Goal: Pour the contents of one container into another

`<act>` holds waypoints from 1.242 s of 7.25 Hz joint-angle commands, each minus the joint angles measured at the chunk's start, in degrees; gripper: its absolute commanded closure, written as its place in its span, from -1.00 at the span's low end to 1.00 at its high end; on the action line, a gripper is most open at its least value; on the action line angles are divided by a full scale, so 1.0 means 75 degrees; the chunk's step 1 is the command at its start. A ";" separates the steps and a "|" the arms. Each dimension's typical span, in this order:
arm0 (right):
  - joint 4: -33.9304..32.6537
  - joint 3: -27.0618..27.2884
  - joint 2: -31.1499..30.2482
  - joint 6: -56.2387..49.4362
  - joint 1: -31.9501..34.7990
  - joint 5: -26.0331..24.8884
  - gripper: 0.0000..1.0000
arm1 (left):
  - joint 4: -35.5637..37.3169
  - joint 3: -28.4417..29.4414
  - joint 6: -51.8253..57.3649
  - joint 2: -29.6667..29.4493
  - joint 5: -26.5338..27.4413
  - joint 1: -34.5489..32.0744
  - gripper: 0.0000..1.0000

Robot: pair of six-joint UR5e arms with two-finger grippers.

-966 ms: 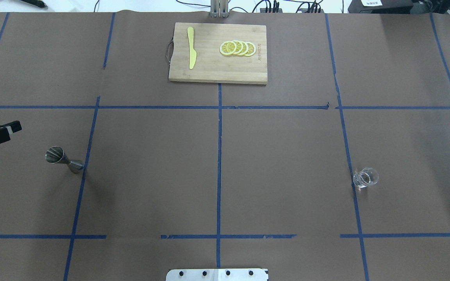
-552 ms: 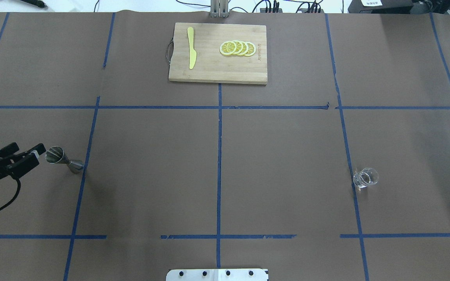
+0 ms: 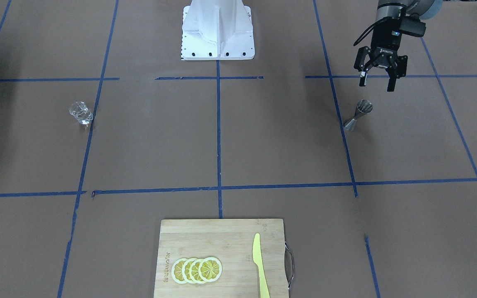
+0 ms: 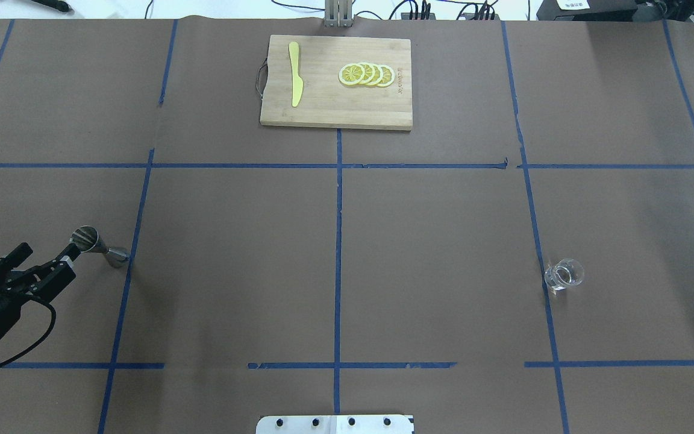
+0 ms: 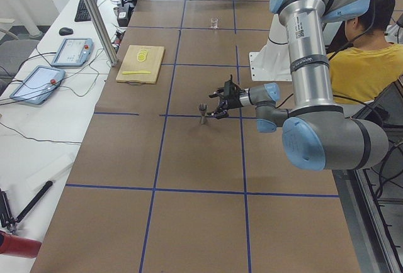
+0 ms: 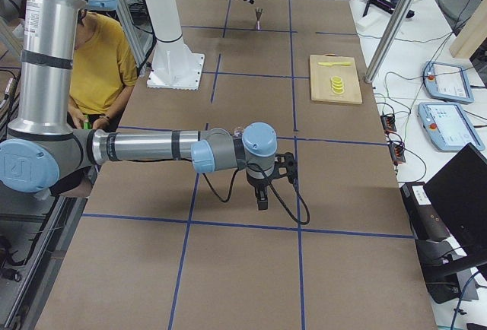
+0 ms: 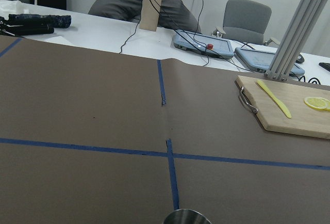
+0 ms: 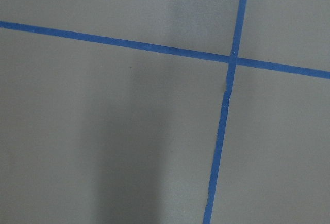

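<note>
The steel jigger (image 4: 97, 246) stands upright at the table's left, beside a blue tape line; it also shows in the front view as the jigger (image 3: 357, 115). My left gripper (image 4: 49, 252) is open and hovers just on the robot side of it, one finger close to its rim, holding nothing. The left wrist view catches only the jigger's rim (image 7: 186, 217) at the bottom edge. The clear glass cup (image 4: 564, 274) stands alone far to the right. My right gripper (image 6: 262, 198) shows only in the right side view, pointing down at the paper; it is open.
A wooden cutting board (image 4: 323, 108) with lemon slices (image 4: 366, 75) and a yellow knife (image 4: 295, 81) lies at the far middle. The robot's white base (image 3: 218, 33) sits at the near edge. A seated person (image 5: 365, 65) is behind the robot.
My left gripper has come in from the left edge, moving toward the robot and rightward until it is beside the jigger. The jigger and the glass cup have not moved.
</note>
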 commanded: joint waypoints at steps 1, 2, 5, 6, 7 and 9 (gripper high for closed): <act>-0.0007 -0.0011 0.0004 0.0000 0.0000 -0.0004 -1.00 | 0.0012 0.0764 0.0049 -0.0547 0.0758 0.0096 -0.98; 0.0005 -0.0011 0.0015 0.0000 0.0000 -0.0004 -1.00 | 0.0023 0.0966 0.0073 -0.0840 0.0856 0.0108 -0.97; -0.0007 -0.0011 0.0016 0.0012 0.0000 0.0008 -1.00 | 0.0082 0.1249 0.0644 -0.1275 0.1148 0.0132 -0.97; -0.0007 -0.0011 0.0004 0.0070 0.0000 0.0008 -1.00 | 0.0128 0.1493 0.0659 -0.1451 0.1290 0.0144 -0.97; -0.0007 -0.0011 0.0004 0.0070 0.0000 0.0008 -1.00 | 0.0140 0.2006 0.0659 -0.1824 0.1453 0.0144 -0.97; -0.0007 -0.0011 0.0004 0.0070 0.0000 0.0008 -1.00 | 0.0129 0.2198 0.0659 -0.1909 0.1455 0.0144 -0.90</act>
